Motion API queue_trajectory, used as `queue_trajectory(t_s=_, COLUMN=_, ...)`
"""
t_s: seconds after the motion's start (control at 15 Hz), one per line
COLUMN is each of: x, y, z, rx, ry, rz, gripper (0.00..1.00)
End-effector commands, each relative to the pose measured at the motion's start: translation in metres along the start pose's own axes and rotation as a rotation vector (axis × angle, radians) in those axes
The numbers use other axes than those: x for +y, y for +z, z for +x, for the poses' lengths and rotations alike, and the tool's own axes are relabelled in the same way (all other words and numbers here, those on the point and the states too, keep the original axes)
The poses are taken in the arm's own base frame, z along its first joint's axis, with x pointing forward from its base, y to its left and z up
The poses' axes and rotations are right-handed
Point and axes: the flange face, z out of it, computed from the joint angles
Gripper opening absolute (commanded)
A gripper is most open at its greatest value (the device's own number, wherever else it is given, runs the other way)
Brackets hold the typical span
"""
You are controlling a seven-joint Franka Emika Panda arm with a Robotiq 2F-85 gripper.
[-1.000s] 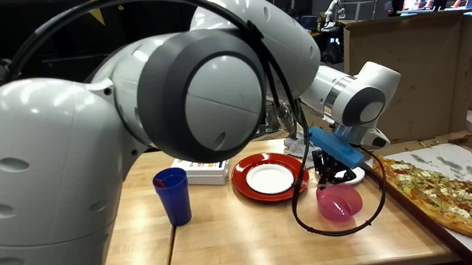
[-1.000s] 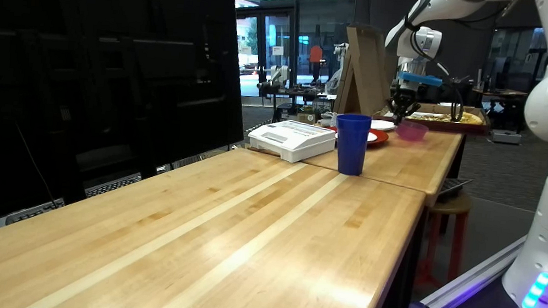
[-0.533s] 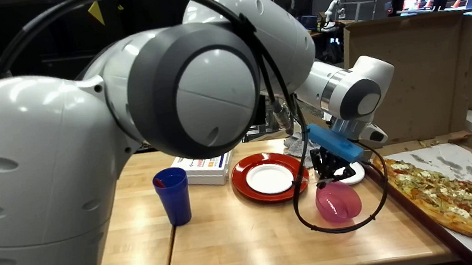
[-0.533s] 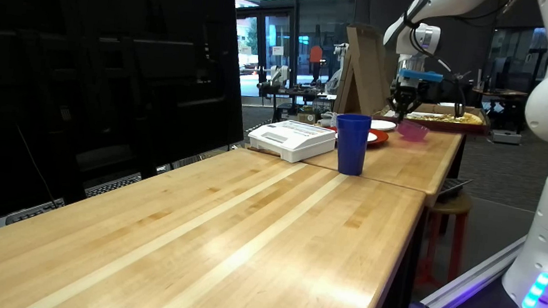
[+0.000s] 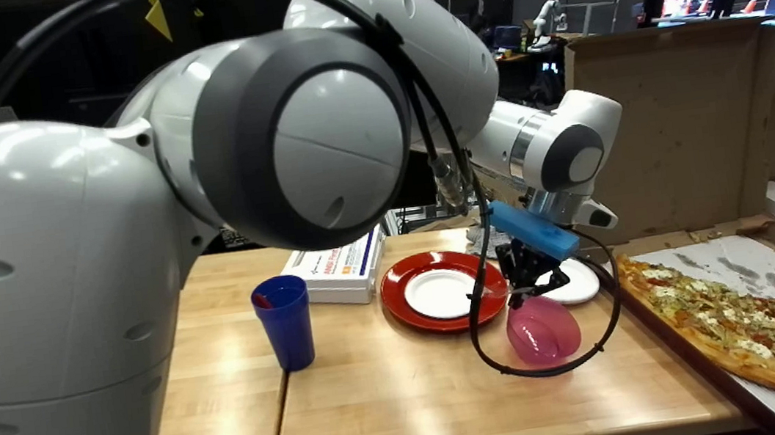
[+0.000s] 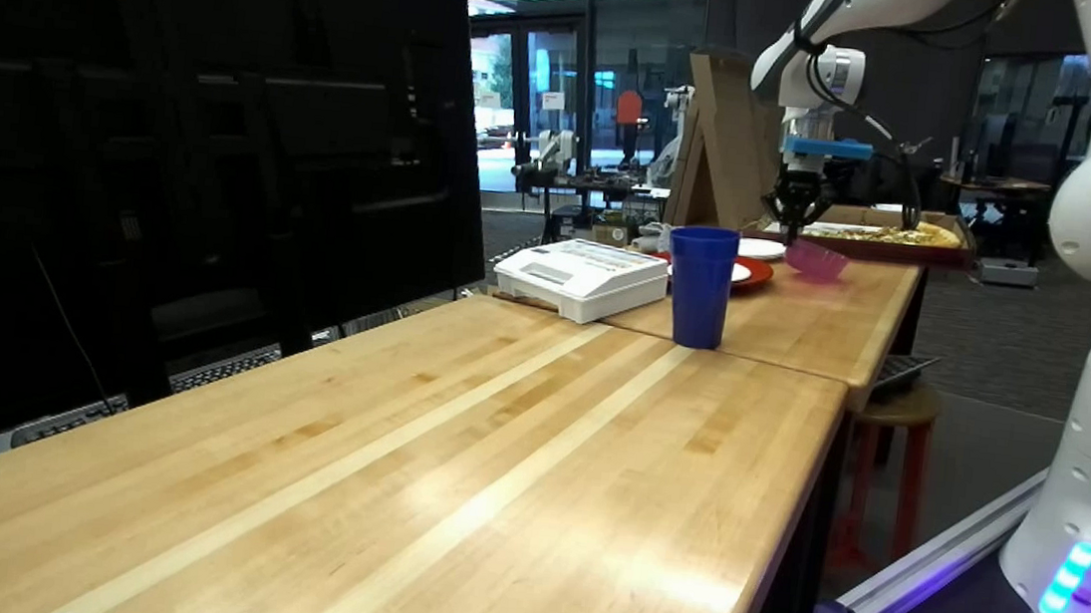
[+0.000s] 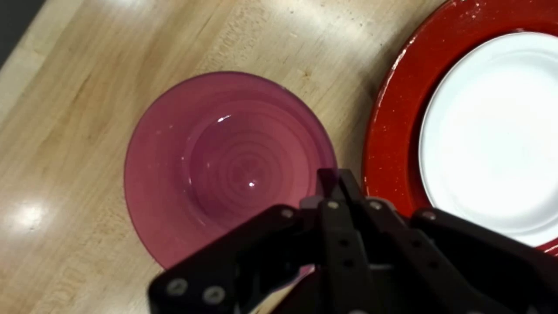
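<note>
Pink bowl [image 7: 235, 170] is pinched at the rim by your gripper [image 7: 335, 176], jaws pressed together on that thin edge. You've got it tilted over the bench [image 5: 394, 394], though honestly I can't tell if its base touches down. It's between your red plate [image 7: 392, 139], which has a white plate [image 7: 492, 131] on it, and the pizza [image 5: 763, 326] lying in that open cardboard box [image 5: 673, 138].

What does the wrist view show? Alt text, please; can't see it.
The pincer grips the rim of a translucent pink bowl, seen from above over a wooden table. At the picture's right, a white plate rests on a red plate, both cut off by the frame.
</note>
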Motion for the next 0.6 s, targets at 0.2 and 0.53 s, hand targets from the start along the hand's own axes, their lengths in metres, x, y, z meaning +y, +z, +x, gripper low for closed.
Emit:
queue_trajectory(t_s=0.2, x=-0.015, y=-0.013, z=-0.022, rx=0.056, ry=0.008, rz=-0.049, gripper=0.01)
queue_trajectory(t_s=0.53, x=-0.015, y=-0.018, z=-0.037, rx=0.092, ry=-0.008, rz=-0.07, gripper=0.01)
